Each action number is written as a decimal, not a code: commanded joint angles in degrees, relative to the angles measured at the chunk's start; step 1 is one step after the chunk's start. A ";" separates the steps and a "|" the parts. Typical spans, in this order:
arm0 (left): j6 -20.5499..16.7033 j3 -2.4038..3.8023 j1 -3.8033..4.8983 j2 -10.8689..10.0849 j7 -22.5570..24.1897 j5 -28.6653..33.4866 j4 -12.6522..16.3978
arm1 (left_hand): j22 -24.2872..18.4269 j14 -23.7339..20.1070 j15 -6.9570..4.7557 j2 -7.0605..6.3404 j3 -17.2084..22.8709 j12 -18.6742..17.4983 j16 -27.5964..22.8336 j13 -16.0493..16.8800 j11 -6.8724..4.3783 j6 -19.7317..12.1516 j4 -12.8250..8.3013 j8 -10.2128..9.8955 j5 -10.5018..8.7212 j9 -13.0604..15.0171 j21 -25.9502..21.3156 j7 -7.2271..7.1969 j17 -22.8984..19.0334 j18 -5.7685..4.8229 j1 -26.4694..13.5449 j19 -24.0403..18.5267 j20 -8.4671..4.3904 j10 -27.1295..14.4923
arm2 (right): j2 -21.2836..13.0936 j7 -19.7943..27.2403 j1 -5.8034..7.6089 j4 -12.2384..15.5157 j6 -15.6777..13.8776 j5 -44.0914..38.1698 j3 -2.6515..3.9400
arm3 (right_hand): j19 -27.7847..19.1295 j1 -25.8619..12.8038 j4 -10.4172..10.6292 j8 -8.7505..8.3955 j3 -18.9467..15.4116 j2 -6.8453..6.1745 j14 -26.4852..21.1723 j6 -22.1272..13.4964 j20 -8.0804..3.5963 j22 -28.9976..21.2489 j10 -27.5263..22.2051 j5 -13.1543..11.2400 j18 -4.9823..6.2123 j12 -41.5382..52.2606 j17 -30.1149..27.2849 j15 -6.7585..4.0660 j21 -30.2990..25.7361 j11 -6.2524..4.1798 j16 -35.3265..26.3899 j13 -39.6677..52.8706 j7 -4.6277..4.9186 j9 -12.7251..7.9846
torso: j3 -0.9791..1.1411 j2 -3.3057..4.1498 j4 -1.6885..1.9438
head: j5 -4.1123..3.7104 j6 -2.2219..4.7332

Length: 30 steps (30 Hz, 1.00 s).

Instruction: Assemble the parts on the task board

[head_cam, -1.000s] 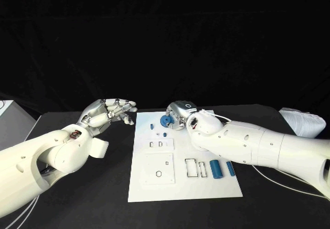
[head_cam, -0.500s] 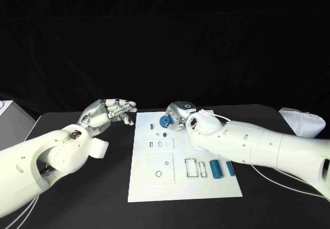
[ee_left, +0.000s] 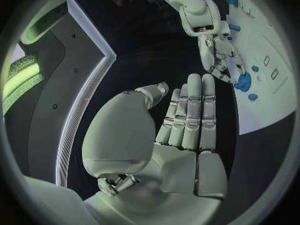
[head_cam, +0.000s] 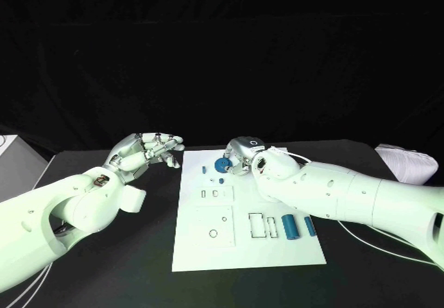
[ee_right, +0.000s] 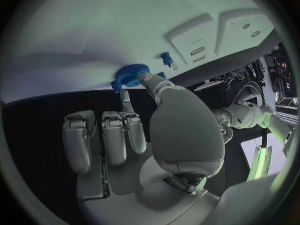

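While the right hand [head_cam: 242, 154] pinches a blue toothed gear [head_cam: 222, 164] at the task board [head_cam: 248, 250]'s 12 o'clock edge, the left hand [head_cam: 146, 151] hovers off the board's 10 o'clock corner, holding nothing, fingers loosely curled. Two blue cylinders [head_cam: 298, 226] lie toward 4 o'clock.

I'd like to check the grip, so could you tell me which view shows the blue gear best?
The right wrist view: the blue gear sits unobstructed at the right hand's fingertips. The head view and left wrist view show it small and partly hidden.
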 commanded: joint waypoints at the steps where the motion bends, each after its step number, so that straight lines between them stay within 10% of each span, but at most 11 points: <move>1: 1.08 0.04 0.02 0.13 0.22 -0.26 0.04 | 0.07 -0.39 0.08 0.02 0.07 -0.24 0.37 0.06 -0.16 -0.41 -0.11 -0.37 -0.10 0.09 0.22 0.06 0.08 0.64 -0.18 -0.52 0.07 -0.40 | 0.05 -0.39 0.00 0.00 0.41 -0.58 -0.01 | 6.00 -0.04 -0.02 -0.37 -0.25 0.31 5.96 -0.24 0.49 15.09 6.09 0.19 -0.82 0.20 15.07 0.49 0.26 0.30 0.36 15.05 0.06 -0.10 | -0.01 0.00 -0.01 | -0.01 -0.04; 16: 1.01 0.04 0.02 0.13 0.12 -0.28 0.03 | 0.18 -0.48 0.11 0.03 0.08 -0.24 0.44 0.06 -0.14 -0.47 -0.12 -0.41 -0.10 0.14 0.41 0.09 0.09 0.64 -0.22 -0.71 0.10 -0.46 | -0.90 2.70 0.00 0.66 4.64 3.69 -0.13 | 6.00 -5.60 5.66 -1.25 -1.69 2.66 5.96 -0.16 0.29 15.09 6.09 2.40 -0.82 0.20 15.07 0.16 0.26 0.11 0.36 15.05 -0.26 -0.33 | -0.04 -0.02 -0.02 | 0.09 0.00; 30: 0.87 0.04 0.01 -0.15 0.23 -0.27 -0.22 | 0.18 -0.48 0.11 0.03 0.08 -0.24 0.44 0.06 -0.14 -0.47 -0.12 -0.41 -0.10 0.14 0.41 0.09 0.09 0.64 -0.22 -0.71 0.10 -0.46 | -12.31 9.51 1.04 10.82 -7.64 11.73 0.69 | 6.00 -3.34 4.51 -1.48 -1.29 1.92 5.96 0.28 0.52 15.09 6.09 2.04 -0.82 0.20 15.07 0.46 0.26 0.39 0.36 15.05 0.12 -0.30 | 0.42 -0.18 -0.74 | 0.31 0.68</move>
